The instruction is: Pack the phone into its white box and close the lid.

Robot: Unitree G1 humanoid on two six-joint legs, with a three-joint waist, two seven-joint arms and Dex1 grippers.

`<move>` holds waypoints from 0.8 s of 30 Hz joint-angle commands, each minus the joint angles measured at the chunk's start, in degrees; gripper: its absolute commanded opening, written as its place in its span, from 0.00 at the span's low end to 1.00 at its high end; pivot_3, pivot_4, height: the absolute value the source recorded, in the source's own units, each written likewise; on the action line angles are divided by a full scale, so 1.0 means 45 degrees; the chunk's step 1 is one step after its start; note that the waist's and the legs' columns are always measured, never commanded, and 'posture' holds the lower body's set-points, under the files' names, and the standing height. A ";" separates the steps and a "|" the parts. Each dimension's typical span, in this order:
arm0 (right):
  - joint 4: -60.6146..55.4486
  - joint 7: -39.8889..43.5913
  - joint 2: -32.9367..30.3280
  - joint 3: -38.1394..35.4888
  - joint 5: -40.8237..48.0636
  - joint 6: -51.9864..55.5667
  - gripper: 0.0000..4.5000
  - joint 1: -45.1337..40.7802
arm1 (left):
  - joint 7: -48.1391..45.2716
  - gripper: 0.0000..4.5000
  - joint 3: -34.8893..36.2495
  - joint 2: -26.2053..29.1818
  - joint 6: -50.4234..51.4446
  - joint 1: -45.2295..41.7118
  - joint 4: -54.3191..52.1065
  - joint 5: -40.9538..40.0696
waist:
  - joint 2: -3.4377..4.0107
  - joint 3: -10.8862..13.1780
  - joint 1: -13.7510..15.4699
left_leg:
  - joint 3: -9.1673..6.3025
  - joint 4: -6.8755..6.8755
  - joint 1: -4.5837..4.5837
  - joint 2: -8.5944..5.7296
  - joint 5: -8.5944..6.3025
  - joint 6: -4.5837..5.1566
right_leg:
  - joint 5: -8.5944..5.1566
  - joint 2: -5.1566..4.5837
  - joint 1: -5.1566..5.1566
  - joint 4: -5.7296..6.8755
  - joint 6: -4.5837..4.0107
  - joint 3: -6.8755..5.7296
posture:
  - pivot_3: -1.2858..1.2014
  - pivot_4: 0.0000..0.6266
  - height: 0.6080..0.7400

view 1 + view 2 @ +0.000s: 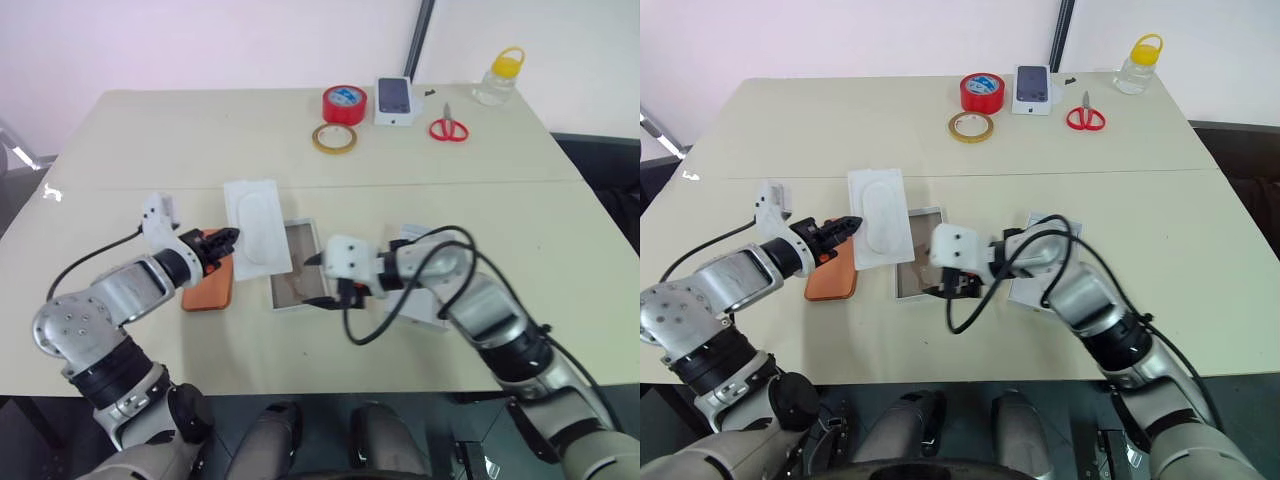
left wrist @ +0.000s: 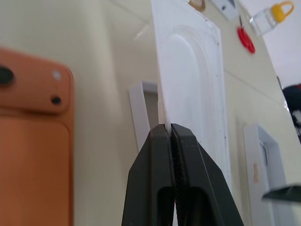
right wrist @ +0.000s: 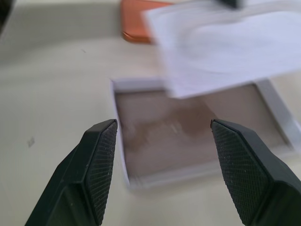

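The orange phone [image 1: 206,288] lies flat on the table with its lenses up, just below my left gripper [image 1: 231,237]. That gripper is shut on the edge of a white moulded insert [image 1: 255,222], held tilted above the phone and the white box [image 1: 294,268]. The box lies open with a bare brownish bottom. My right gripper [image 3: 163,155] hovers open over the box's near end, with nothing between its fingers. A hollow white box half, probably the lid [image 1: 1028,292], lies to the right, partly hidden under my right arm.
At the table's far side are a red tape roll [image 1: 343,104], a tan tape ring [image 1: 334,138], a small white box with a dark phone picture [image 1: 395,100], red scissors [image 1: 449,129] and a yellow-capped bottle [image 1: 498,80].
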 commanded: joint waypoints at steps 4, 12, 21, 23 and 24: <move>-0.0121 -0.0205 -0.0529 -0.0842 0.0345 -0.0252 0.73 0.0100 | 0.1218 0.00 -0.0491 -0.0674 0.0110 0.0465 -0.0434 -0.0879 | -0.0001 0.0001 -0.0020 | 0.0007 -0.0004 0.0002 0.0005 0.0000 0.0000 | 0.0000 0.0004 -0.0006 0.0006 0.0000 0.0005 | 0.52 0.24 1.00; 0.0438 -0.0509 -0.0438 -0.0684 0.0186 -0.0709 0.73 -0.0086 | 0.2478 0.00 -0.0806 -0.1266 0.0110 0.0819 -0.0436 -0.1785 | -0.0010 0.0005 0.0028 | 0.0016 -0.0001 -0.0001 0.0005 0.0000 0.0000 | 0.0000 0.0003 -0.0006 0.0005 0.0000 0.0012 | 0.52 0.24 1.00; 0.0718 -0.0706 -0.0272 -0.0514 0.0108 -0.1106 0.75 -0.0213 | 0.3222 0.40 -0.1072 -0.1325 -0.0105 0.1118 -0.0556 -0.3071 | -0.0011 0.0006 0.0023 | 0.0019 -0.0001 0.0000 0.0006 0.0000 -0.0001 | 0.0000 0.0004 -0.0007 0.0005 0.0000 0.0014 | 0.52 0.24 1.00; 0.0802 -0.0733 -0.0252 -0.0541 0.0122 -0.1138 0.75 -0.0272 | 0.3418 0.61 -0.1227 -0.1140 -0.0308 0.1217 -0.0495 -0.3471 | -0.0012 0.0006 0.0029 | 0.0019 -0.0001 0.0000 0.0006 0.0000 -0.0001 | 0.0000 0.0004 -0.0007 0.0005 0.0000 0.0014 | 0.52 0.24 1.00; 0.0848 -0.0752 -0.0241 -0.0545 0.0115 -0.1155 0.75 -0.0306 | 0.3534 0.72 -0.1341 -0.0987 -0.0451 0.1285 -0.0442 -0.3718 | -0.0011 0.0006 0.0026 | 0.0019 -0.0001 0.0000 0.0006 0.0000 -0.0001 | 0.0000 0.0004 -0.0007 0.0005 0.0000 0.0014 | 0.52 0.24 1.00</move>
